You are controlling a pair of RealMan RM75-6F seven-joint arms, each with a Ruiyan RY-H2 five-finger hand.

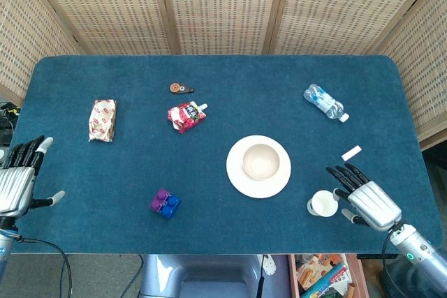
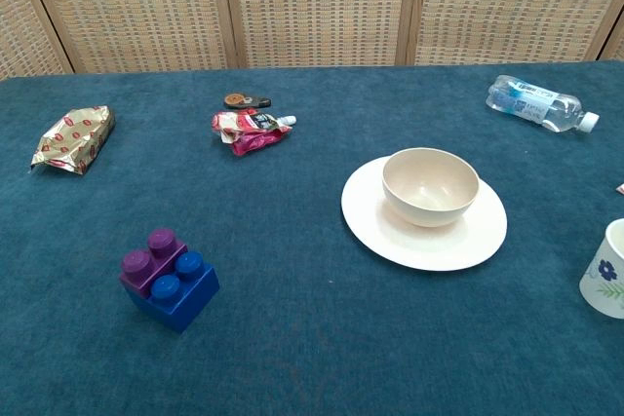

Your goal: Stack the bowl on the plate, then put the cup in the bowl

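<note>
A cream bowl [image 1: 260,161] [image 2: 430,185] sits upright on the white plate [image 1: 239,176] [image 2: 390,236] right of the table's middle. A small white cup [image 1: 322,204] with a blue flower print [image 2: 604,270] stands upright near the front right edge. My right hand [image 1: 368,199] hovers just right of the cup, fingers spread, holding nothing; the chest view does not show it. My left hand [image 1: 17,176] hangs open over the table's left edge, far from everything.
On the blue table lie a gold snack pack [image 1: 102,119], a red wrapper [image 1: 185,116], a small brown disc [image 1: 180,88], a purple-blue block [image 1: 165,203], a water bottle [image 1: 325,102] and a white stick [image 1: 351,152]. Wicker screens stand behind.
</note>
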